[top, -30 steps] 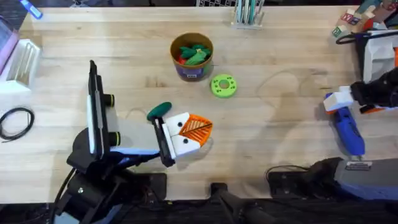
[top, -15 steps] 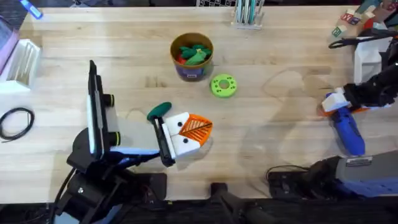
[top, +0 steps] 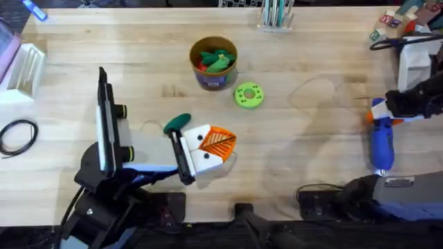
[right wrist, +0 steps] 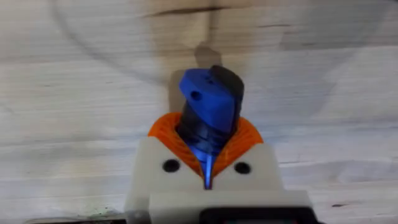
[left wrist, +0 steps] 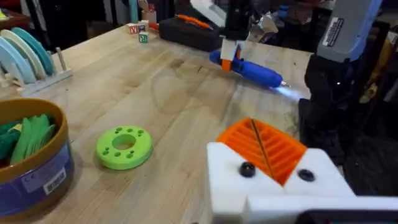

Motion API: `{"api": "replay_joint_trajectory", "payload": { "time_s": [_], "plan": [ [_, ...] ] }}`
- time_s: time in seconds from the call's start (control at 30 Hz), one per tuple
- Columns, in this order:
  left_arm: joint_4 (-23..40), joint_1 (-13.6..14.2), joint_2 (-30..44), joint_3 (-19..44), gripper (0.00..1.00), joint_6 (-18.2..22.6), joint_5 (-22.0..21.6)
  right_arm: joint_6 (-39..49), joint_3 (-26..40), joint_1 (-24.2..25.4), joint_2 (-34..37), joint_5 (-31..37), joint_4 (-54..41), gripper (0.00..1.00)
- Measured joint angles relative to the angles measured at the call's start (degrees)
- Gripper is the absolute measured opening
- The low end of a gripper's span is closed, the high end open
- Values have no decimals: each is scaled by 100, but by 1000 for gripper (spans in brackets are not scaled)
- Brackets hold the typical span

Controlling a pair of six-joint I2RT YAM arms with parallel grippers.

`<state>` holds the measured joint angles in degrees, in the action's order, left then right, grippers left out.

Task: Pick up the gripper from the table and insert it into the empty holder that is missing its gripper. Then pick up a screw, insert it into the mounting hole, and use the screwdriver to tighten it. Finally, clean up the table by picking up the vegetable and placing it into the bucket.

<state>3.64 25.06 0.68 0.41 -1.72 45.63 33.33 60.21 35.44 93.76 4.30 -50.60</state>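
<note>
1. Overhead, far left: the left arm (top: 107,138) is folded low over its base, forearm running toward the table's middle.
2. Left gripper (top: 208,149): white fingers with orange pads sit at table centre. The pads lie together with nothing visible between them; the claw reads as closed.
3. Vegetable (top: 177,122): dark green, lying just beside the left gripper on its far-left side.
4. Bucket (top: 213,62): farther back, well apart from the vegetable, holding green and red produce. A lime disc (top: 249,95) lies to its right.
5. Right gripper (top: 384,114): at the right edge, reaching in from the side, clamped on the screwdriver (top: 381,142).
6. Right wrist view: the orange pads (right wrist: 163,132) press both sides of the blue screwdriver (right wrist: 208,106).
7. Left wrist view: the screwdriver's (left wrist: 252,70) tip end is tilted toward the table, a detail hidden from overhead.
</note>
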Motion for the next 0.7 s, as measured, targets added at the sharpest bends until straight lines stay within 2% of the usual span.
{"api": "replay_joint_trajectory", "payload": {
  "time_s": [0.17, 0.3, 0.7],
  "plan": [
    [0, -2, 1, -1, 4, 0, 0, -80, -5, -26, -817, -529, 7, 22],
    [0, -2, 0, -1, 4, 0, 0, -218, -5, -240, -1524, -983, 104, 22],
    [0, -1, 1, -1, 4, -1, 0, -1624, -10, -1616, -3429, -2060, 1698, 22]
  ]
}}
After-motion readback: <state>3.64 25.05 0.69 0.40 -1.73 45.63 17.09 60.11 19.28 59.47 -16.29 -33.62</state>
